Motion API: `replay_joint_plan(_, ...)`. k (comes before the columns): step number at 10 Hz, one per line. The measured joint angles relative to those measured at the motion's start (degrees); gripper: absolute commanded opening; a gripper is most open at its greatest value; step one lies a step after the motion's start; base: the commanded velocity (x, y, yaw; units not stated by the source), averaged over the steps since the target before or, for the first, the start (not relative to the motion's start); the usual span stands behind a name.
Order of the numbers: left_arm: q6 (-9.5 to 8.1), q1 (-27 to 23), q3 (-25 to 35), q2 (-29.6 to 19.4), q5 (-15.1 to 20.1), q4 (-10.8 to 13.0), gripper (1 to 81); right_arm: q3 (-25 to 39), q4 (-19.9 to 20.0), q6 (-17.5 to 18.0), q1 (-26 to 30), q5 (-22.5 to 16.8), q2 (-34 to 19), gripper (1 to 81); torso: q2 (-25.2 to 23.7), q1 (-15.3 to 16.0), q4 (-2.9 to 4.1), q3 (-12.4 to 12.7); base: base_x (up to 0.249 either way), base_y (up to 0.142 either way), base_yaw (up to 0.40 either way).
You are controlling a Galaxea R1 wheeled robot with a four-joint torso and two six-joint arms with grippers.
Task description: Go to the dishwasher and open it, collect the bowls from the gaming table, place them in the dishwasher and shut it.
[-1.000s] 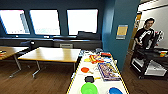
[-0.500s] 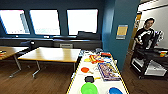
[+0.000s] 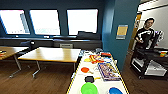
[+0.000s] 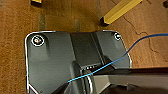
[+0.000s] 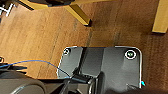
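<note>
A dark blue room with three bright windows stretches ahead of the robot, its wooden floor running under everything. A blue pillar with a yellowish notice stands right of centre. Left of the middle sits a wooden-topped table on metal legs, with the corner of another one at the far left edge.

The gaming table, white-topped with a yellow rim, runs from the bottom edge of the head view away toward the pillar. At its near end lie the two bowls: the lime green bowl left of the blue bowl, apart from each other, both cut by the frame's lower edge. Beyond them on the same top rest a black paddle-like piece, an orange one, a colourful flat box and a jumble of bright items at the far end.

At right, a person in dark clothes stands behind a black cart.

Both wrist views look down on the wooden floor and yellow table legs, with a thin blue cable crossing the arm hardware. Whether the fingers of either gripper are spread or closed cannot be told.
</note>
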Motion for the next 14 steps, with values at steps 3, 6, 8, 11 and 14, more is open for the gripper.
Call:
replay_joint_plan(3, 0.00, -0.04, -2.23, 1.32, -0.16, -0.02, 81.1, 13.78, 2.06, 0.67, 7.08, -1.46, -14.25, 81.1, 0.00, -0.05, 0.00, -2.49, 0.000, 0.000, 0.000)
replay_joint_plan(6, 0.00, -0.69, -2.34, 1.60, -0.33, -0.02, 81.1, 23.98, 4.84, 1.51, 17.53, -4.63, -22.77, 81.1, 0.05, 0.00, 0.00, -8.53, 0.000, 0.000, 0.000)
replay_joint_plan(8, 0.00, -1.46, -2.34, 1.58, -0.52, -0.02, 81.1, 26.95, 6.64, 1.73, 22.03, -7.84, -26.10, 81.1, 0.06, 0.02, 0.00, -12.48, 0.000, 0.000, 0.000)
replay_joint_plan(11, 0.00, -1.88, -2.34, 1.56, -0.73, -0.04, 81.1, 29.53, 9.92, 1.99, 30.11, -12.64, -28.59, 81.1, 0.11, 0.05, 0.00, -15.85, 0.000, 0.000, 0.000)
replay_joint_plan(14, -0.02, -2.15, -2.34, 1.58, -0.85, -0.06, 81.1, 30.12, 12.20, 5.10, 40.06, -19.55, -30.82, 81.1, 0.13, 0.06, 0.00, -16.00, 0.000, 0.000, 0.000)
